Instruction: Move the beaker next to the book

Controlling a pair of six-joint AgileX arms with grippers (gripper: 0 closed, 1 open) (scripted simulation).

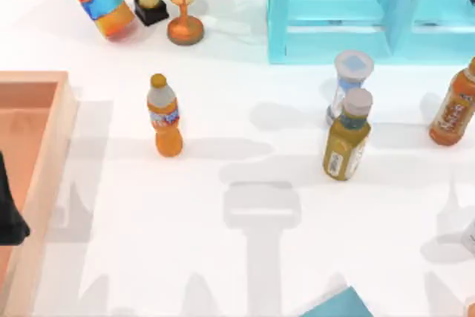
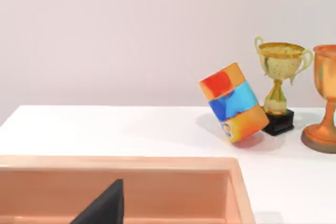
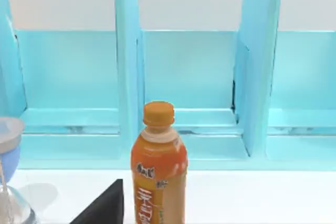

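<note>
Left gripper: a dark wedge of the left gripper [image 2: 102, 208] shows in its wrist view, and the left arm [image 1: 9, 213] hangs over the wooden tray [image 1: 44, 154] at the table's left side.
Left jaws: cannot tell whether they stand apart or together.
Ahead of the left jaws: the tray's far wall lies just in front. Beyond it, on the white table [image 1: 245, 257], a red, blue and orange can [image 2: 233, 102] leans tilted. A small gold trophy [image 2: 278, 85] on a black base stands just beside the can, with a larger copper cup [image 2: 324, 103] next to that.
Right gripper: a dark wedge of the right gripper [image 3: 102, 208] shows in its wrist view.
Right jaws: cannot tell their state either.
Ahead of the right jaws: an upright orange drink bottle [image 3: 157, 166] stands straight in front, and the turquoise shelf frame [image 3: 189, 77] stands behind it.
Beaker: possibly the pale shape cut by the top view's right edge, beaker [image 1: 470, 237]; too little shows to be sure.
Book: a teal corner of the book [image 1: 335, 305] lies at the near edge, well apart from that pale shape.
Mid-table: a small orange bottle [image 1: 165, 115], a clear hourglass with blue sand [image 1: 347, 85] and, touching or just in front of it, a yellow-green bottle [image 1: 347, 142], all upright.
</note>
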